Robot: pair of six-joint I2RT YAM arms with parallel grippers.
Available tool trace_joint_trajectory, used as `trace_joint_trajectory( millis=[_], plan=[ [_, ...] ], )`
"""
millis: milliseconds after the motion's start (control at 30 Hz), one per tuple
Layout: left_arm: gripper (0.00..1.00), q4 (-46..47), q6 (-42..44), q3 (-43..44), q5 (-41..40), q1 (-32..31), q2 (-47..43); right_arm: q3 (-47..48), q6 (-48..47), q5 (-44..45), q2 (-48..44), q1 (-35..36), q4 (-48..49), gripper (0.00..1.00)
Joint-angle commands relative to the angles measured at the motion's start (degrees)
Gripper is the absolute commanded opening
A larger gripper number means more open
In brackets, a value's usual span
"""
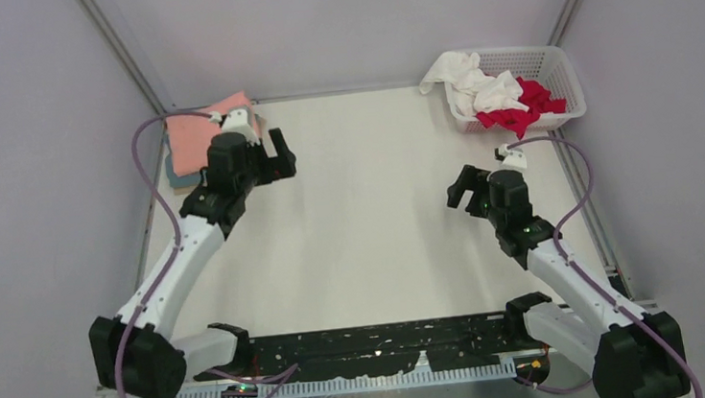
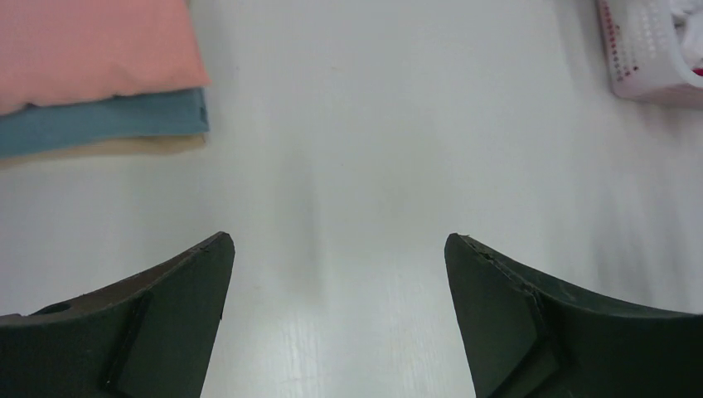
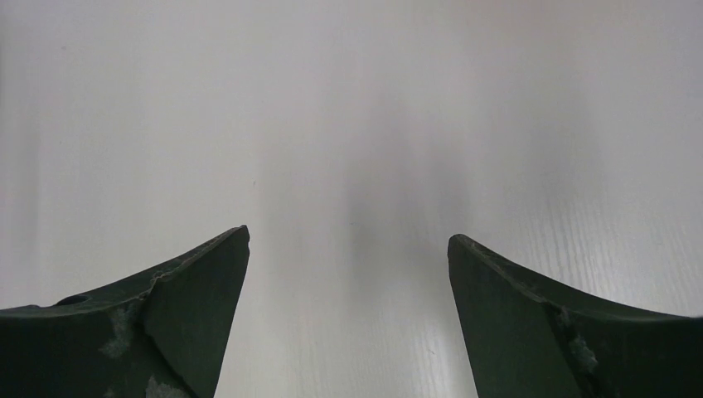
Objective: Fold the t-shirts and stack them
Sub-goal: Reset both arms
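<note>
The white table (image 1: 380,225) takes up most of the space, walled in by pale panels. The two arms are bolted at its near edge. The left arm (image 1: 176,263) reaches toward the far left corner and the right arm (image 1: 556,258) leans in from the right.

A white plastic basket (image 1: 563,65) sits in the far right corner. A rumpled white shirt (image 1: 469,88) spills over its left rim, and a red shirt (image 1: 525,107) is bunched beside it, hanging over the near rim.

In the far left corner is a neat folded pile. The pink shirt (image 1: 199,135) is on top and the teal shirt (image 1: 176,173) is under it. The left wrist view shows a thin edge of a tan shirt (image 2: 108,148) at the bottom.

The left gripper (image 1: 282,157) hangs just to the right of that pile, touching none of it. Its fingers are spread wide over bare tabletop, with nothing between them. The right gripper (image 1: 458,188) is over the right middle of the table, well apart from the basket. Its fingers are also spread wide and hold nothing.
</note>
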Motion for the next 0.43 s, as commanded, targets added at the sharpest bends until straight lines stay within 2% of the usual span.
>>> trace_joint_trajectory(
  millis=[0,100,200,400],
  plan=[
    [1.00,8.48,-7.03,-15.33,-6.58,-8.31,-10.73,-2.90,1.26,4.76,-8.43,-0.25,4.78,0.95],
    [1.00,10.39,-9.66,-23.21,-7.39,-13.73,-16.53,-6.44,2.18,6.75,-13.28,-0.25,7.73,0.95],
    [1.00,7.89,-10.64,-26.93,-8.54,-17.37,-20.57,-8.66,2.33,8.31,-18.83,-0.25,8.64,0.95],
    [1.00,6.70,-11.72,-30.70,-9.11,-17.86,-25.65,-8.97,1.99,9.83,-24.18,-0.29,8.30,0.95]
  ],
)
